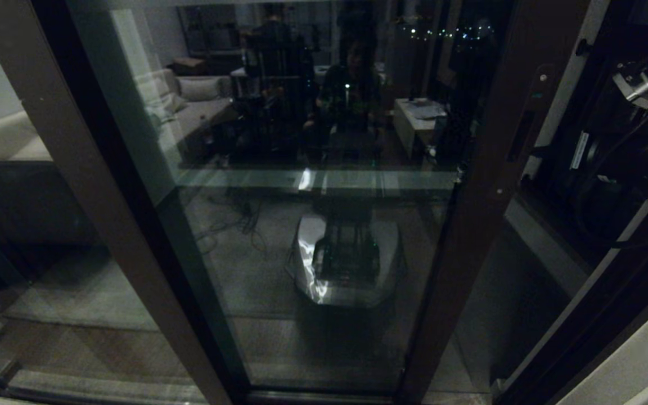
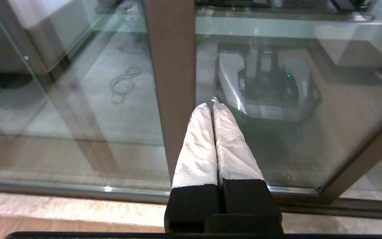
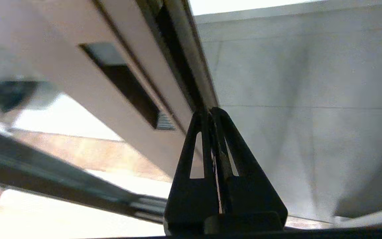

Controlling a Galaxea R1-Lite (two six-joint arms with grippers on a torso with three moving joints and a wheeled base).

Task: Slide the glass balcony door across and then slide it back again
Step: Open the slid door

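The glass balcony door (image 1: 324, 236) fills the head view, dark brown framed. Its right upright edge (image 1: 487, 185) carries a narrow slot handle (image 1: 521, 135) and a small round lock (image 1: 543, 76). My right arm (image 1: 633, 90) is raised at the far right beside that edge. In the right wrist view my right gripper (image 3: 209, 111) is shut on nothing, its tips at the door's outer edge just past the slot handle (image 3: 124, 79). My left gripper (image 2: 212, 104), white-wrapped, is shut and empty, held low in front of a plain brown stile (image 2: 174, 66).
A second brown stile (image 1: 104, 185) slants down the left with glass beyond it. A pale wall and jamb (image 1: 583, 270) stand right of the door edge. The floor track (image 2: 78, 191) and stone sill (image 2: 61, 209) run along the bottom. The glass reflects my base (image 1: 346, 259).
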